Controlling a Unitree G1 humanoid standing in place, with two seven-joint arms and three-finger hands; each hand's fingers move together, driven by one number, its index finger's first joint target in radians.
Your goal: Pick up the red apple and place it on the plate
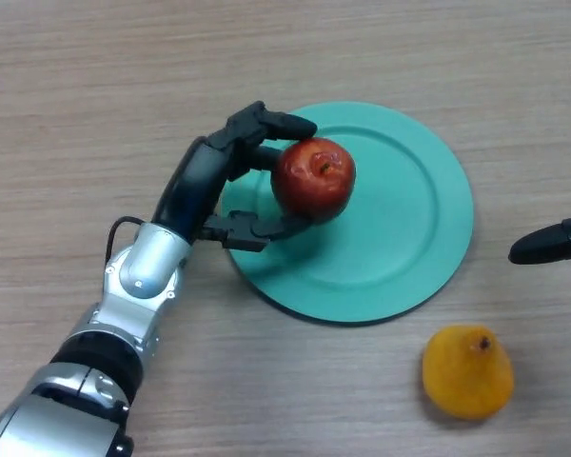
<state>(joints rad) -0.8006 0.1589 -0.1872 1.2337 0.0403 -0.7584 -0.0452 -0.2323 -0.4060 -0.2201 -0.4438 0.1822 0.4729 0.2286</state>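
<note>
At the near edge of the view, the wooden surface (295, 400) is being crossed from the lower left by the silver left arm (138, 286). Near the lower right, a yellow-orange pear (467, 372) is lying on the surface, close to the plate but apart from its rim. Farther in, the left hand (209, 186) is being held at the left edge of the green plate (409, 219), with its fingers (271, 122) and thumb (257, 228) curled round the red apple (313, 179), so that the apple is being gripped from its far and near sides. The apple is being held over the left part of the plate; whether it is touching the plate cannot be told. At the right border of the view, only dark parts of the right hand (552, 243) are being shown, beside the plate and apart from it, and its fingers are spread wide.
</note>
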